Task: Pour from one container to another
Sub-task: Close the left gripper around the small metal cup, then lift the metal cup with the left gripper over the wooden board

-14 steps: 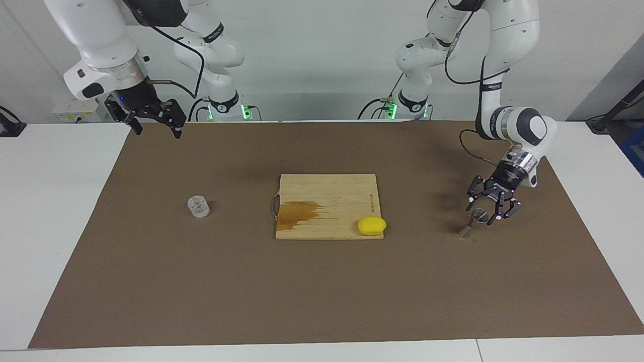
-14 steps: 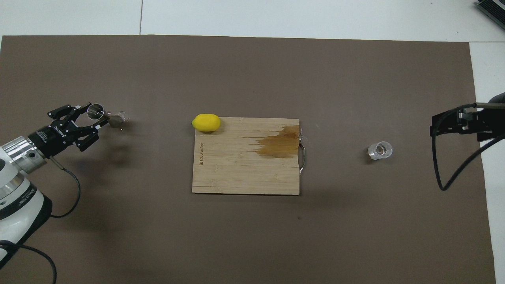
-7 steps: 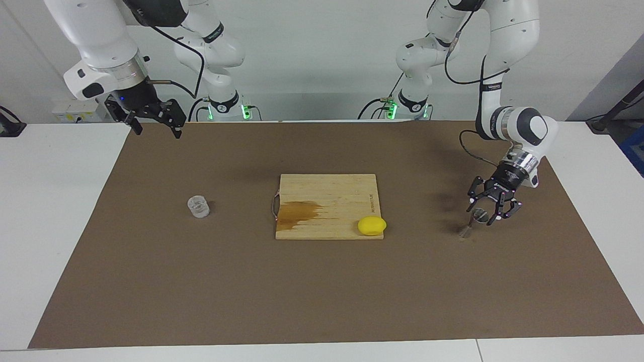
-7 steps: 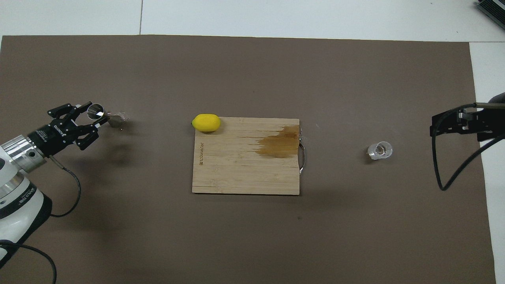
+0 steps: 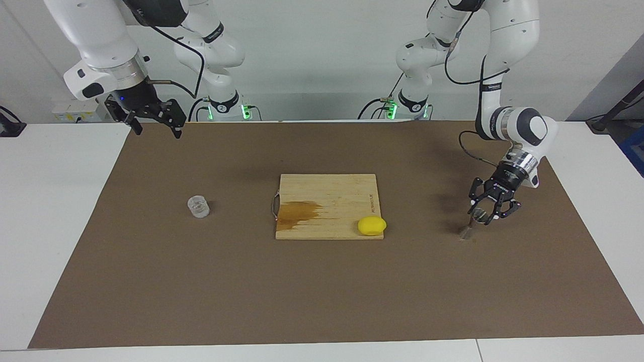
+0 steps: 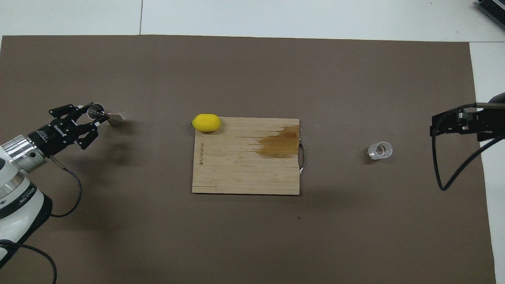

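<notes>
Flanking cutting board (image 5: 327, 205), lemon (image 5: 372, 225), perhaps stained

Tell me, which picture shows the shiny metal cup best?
The overhead view: there you look down into the metal cup's round open mouth, beside the left tool that is shut on it. The facing view shows the cup from the side, small and partly hidden by that tool.

Brown mat (image 5: 201, 281) on a white surface (image 5: 50, 201); pale wooden board (image 5: 327, 196) with a dark stain; yellow lemon (image 5: 372, 225); clear tumbler (image 5: 198, 206); silvery jigger (image 5: 473, 222)
</notes>
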Robot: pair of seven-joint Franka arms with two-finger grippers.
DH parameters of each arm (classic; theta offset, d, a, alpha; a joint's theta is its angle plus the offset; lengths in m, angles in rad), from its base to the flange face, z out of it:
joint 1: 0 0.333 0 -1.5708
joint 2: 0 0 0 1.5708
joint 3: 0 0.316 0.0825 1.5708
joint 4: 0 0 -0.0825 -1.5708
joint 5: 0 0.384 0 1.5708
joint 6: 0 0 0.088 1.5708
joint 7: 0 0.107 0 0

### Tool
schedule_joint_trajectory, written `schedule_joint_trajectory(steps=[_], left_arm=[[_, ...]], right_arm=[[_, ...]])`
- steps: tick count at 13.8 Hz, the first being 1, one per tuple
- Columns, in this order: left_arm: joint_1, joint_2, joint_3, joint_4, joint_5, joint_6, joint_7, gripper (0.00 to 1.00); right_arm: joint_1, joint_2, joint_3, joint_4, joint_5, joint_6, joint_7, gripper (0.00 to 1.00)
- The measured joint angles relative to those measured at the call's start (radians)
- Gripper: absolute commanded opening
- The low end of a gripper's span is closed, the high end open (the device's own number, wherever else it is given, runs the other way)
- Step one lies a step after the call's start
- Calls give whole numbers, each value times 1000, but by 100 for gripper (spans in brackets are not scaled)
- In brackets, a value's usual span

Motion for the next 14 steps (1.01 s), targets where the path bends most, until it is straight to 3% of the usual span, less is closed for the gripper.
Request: schedule_joint_trajectory(steps=[8, 10, 14], left_arm=[[-77, -13, -79, 85, -6, -189, -90, 0], [-162, -32, -102, 93, -8, -166, -145, 0], [-407, -46, -112, 123, -123, 39, -243, 0]], right_arm=[[0, 0, 0, 0, 0, 0, 0, 100], [0, 0, 0, 0, 0, 0, 0, 100], [-1, -1, -2, 0, 0, 0, 0, 100]])
